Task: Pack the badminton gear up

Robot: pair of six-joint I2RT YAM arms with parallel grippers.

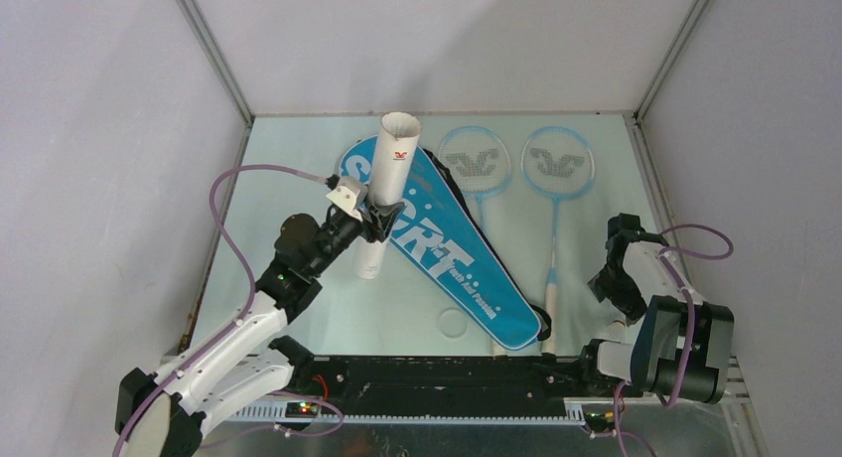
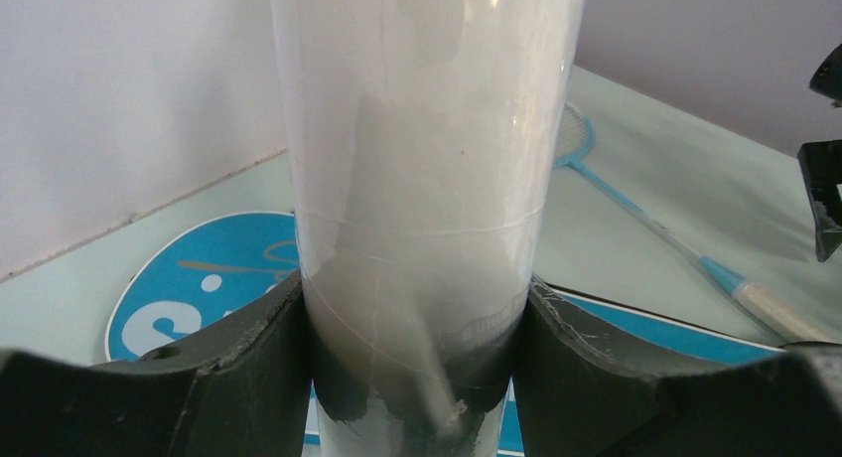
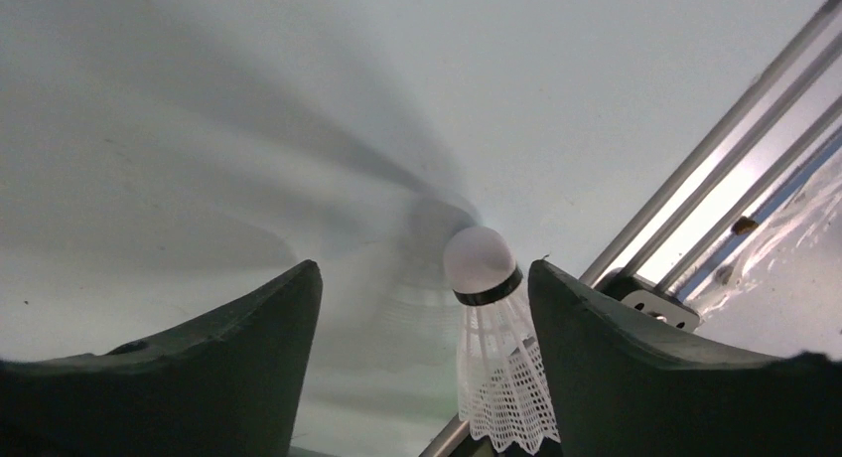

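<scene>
Your 1 white tube [image 1: 389, 194] stands tilted, left of centre, clamped between the fingers of your left claw [image 1: 378, 222] over the bag's left edge. 1 blue bag [image 1: 457, 263] lies centre. 2 rackets [image 1: 557, 162] lie to its right, heads far. At the near right, your right claw [image 3: 422, 278] is spread apart around 1 shuttlecock [image 3: 491, 348].

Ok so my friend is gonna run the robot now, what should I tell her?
Left gripper: shut on the white tube, held near upright over the blue bag.
Right gripper: open, with a shuttlecock between its fingers, not gripped.
One racket lies partly under the bag, the other racket beside it.
Done: nothing visibly packed.
Left: shuttlecock into tube, probably, and rackets into bag.
</scene>
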